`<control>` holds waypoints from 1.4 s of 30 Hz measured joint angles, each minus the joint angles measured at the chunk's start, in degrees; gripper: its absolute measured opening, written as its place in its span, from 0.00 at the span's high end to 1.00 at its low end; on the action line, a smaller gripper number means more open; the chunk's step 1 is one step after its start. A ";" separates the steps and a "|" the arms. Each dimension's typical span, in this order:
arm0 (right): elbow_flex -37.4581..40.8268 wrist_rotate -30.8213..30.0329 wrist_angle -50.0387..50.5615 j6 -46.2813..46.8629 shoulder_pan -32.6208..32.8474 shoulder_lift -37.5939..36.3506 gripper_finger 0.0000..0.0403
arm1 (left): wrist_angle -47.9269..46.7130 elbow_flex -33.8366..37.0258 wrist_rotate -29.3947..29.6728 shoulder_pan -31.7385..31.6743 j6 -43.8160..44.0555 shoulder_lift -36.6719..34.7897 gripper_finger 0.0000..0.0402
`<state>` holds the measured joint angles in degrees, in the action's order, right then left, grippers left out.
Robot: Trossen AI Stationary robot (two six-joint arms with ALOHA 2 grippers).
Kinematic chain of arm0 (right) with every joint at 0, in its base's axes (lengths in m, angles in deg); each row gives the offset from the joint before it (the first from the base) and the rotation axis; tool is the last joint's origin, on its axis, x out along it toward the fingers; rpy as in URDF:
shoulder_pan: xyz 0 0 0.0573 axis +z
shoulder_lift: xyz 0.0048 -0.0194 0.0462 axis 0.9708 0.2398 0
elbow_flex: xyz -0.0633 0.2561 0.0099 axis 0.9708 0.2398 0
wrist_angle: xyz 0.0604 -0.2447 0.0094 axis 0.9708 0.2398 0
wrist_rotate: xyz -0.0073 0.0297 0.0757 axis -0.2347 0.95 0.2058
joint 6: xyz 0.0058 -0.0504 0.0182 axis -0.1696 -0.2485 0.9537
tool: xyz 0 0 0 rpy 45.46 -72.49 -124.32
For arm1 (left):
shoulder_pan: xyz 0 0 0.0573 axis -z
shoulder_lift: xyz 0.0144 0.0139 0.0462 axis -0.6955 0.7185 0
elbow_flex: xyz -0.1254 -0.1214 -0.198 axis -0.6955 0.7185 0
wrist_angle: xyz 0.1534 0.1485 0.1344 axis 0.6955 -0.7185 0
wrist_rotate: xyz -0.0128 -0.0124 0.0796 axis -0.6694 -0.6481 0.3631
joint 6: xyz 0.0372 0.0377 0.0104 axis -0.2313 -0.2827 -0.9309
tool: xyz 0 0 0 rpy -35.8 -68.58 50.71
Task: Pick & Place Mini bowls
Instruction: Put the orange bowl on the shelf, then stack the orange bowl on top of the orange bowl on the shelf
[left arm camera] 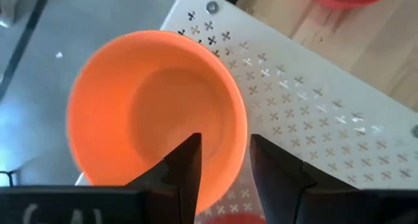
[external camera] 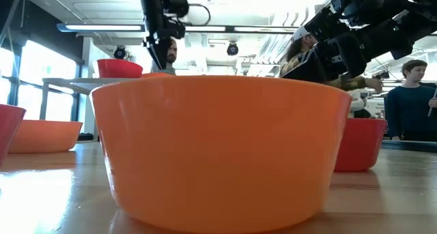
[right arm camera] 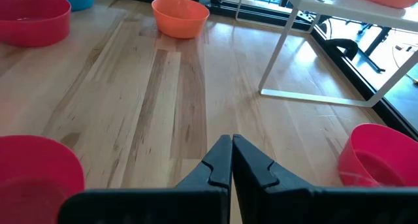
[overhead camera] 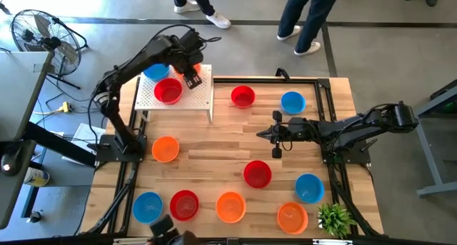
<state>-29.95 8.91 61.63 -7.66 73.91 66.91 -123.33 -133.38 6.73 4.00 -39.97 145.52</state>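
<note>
My left gripper [left arm camera: 225, 159] hangs open over the white perforated stand [overhead camera: 200, 95] at the table's far left, pointing steeply down. An orange mini bowl [left arm camera: 153, 113] sits upright on the stand near its corner. One finger is above the bowl's inside and the other is outside its rim, both clear of it. A blue mini bowl [overhead camera: 154, 71] and a red one [overhead camera: 168, 91] also stand on the stand. My right gripper [right arm camera: 232, 145] is shut and empty, held over the middle of the table [overhead camera: 265, 134].
Several red, blue and orange mini bowls are spread over the wooden table, among them a red one [overhead camera: 243, 96], a blue one [overhead camera: 293, 102] and an orange one [overhead camera: 165, 149]. A small green plant [overhead camera: 335, 220] stands at the near right corner. People stand beyond the far edge.
</note>
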 joint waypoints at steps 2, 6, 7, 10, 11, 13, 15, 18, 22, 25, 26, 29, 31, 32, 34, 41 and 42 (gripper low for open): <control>0.00 0.00 0.00 0.00 0.00 0.00 1.00 | 0.02 0.00 -0.01 0.22 0.00 -1.80 0.68; 0.00 0.00 0.00 -0.01 0.00 0.00 1.00 | 0.49 -0.04 0.60 3.33 0.26 -4.92 0.68; 0.00 0.00 0.00 -0.01 0.00 0.00 1.00 | 0.86 -0.04 0.67 4.57 0.40 -5.79 0.69; 0.02 0.00 0.00 -0.02 0.00 0.00 1.00 | 3.55 -0.10 0.76 9.16 1.93 -7.74 0.72; 0.00 0.00 -0.01 -0.01 0.00 0.00 1.00 | 4.43 -0.08 0.76 10.67 2.42 -8.21 0.74; 0.00 0.00 -0.02 0.00 0.00 0.00 1.00 | 6.52 -0.02 0.78 13.77 2.88 -8.96 0.79; 0.00 0.00 -0.02 0.00 0.00 0.00 1.00 | 9.40 -0.09 0.95 17.19 3.01 -9.29 0.86; 0.01 0.00 -0.09 0.04 0.00 0.00 1.00 | 11.50 0.03 0.84 21.15 3.00 -9.38 0.96; 0.02 0.26 -0.55 0.09 0.00 0.00 1.00 | 17.16 1.88 2.12 25.72 3.08 -9.93 0.98; 0.02 0.41 -0.52 0.32 0.00 0.00 1.00 | 20.55 5.38 3.29 28.15 3.27 -10.13 0.97; 0.02 0.41 -0.52 0.51 0.00 0.00 1.00 | 21.84 6.69 3.38 28.82 3.30 -10.42 0.97; 0.02 0.42 -0.65 0.61 0.00 0.00 1.00 | 27.91 11.02 3.64 30.70 4.25 -11.04 0.97; 0.02 0.43 -1.26 0.61 0.00 0.00 1.00 | 29.19 14.58 3.47 31.19 4.91 -12.31 0.97; 0.02 0.43 -1.46 0.62 0.00 0.00 1.00 | 31.26 16.33 3.63 31.78 5.05 -12.92 0.97; 0.02 0.50 -1.79 0.63 0.00 -0.02 1.00 | 38.10 19.57 3.68 32.80 5.65 -13.67 0.97; 0.02 0.87 -2.75 1.13 0.00 -0.02 1.00 | 48.38 32.05 3.82 35.45 8.10 -18.47 0.97; 0.02 0.87 -2.83 1.28 0.00 -0.02 1.00 | 49.83 33.42 3.91 36.11 8.52 -19.01 0.97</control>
<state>-29.93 9.78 58.80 -6.37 73.91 66.89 -73.50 -99.96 10.64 40.11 -31.44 126.50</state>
